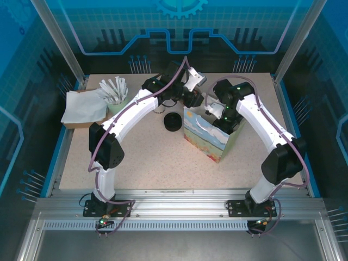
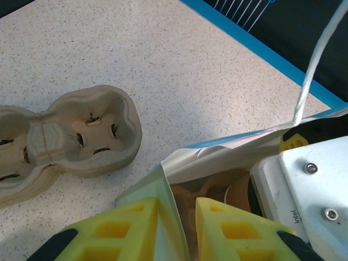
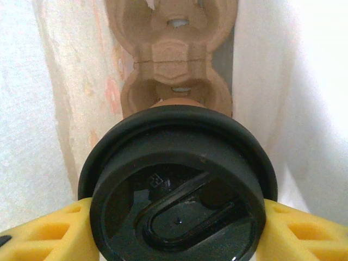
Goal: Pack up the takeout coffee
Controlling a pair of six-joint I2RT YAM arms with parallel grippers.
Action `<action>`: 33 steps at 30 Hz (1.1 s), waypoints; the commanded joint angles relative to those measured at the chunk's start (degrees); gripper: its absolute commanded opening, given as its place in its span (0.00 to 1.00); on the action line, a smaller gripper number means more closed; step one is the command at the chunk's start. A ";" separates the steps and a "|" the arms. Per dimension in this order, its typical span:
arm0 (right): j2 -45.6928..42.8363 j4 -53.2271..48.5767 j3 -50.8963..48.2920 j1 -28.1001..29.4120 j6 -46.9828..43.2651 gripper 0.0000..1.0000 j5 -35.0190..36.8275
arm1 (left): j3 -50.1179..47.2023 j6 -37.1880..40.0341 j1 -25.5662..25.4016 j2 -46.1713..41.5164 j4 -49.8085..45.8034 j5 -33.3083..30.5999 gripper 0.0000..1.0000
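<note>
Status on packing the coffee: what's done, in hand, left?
Done: a cup carrier sits at the bottom of the bag. In hand: right gripper holds the takeout coffee above the carrier; left gripper is open around the bag's rim. Left: seat the cup, release. Another carrier lies on the table.

Both arms have white shells with black joint housings and black bases bolted to the rail at six o'clock. Purple cables loop along each arm, and small green lights glow on the upper joints. The fingers [image 2: 136, 231] are yellow foam-like pads with moulded rectangular recesses.
</note>
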 commanded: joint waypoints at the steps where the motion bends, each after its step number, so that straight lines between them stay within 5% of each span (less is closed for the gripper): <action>1: -1.92 0.87 -1.25 -0.96 -0.98 0.38 -0.71 | 2.06 0.86 0.12 0.22 -1.11 0.40 0.27; 33: -2.75 2.85 -3.31 -1.41 -1.11 0.37 -0.43 | 2.23 0.42 0.09 0.05 -1.10 0.14 0.29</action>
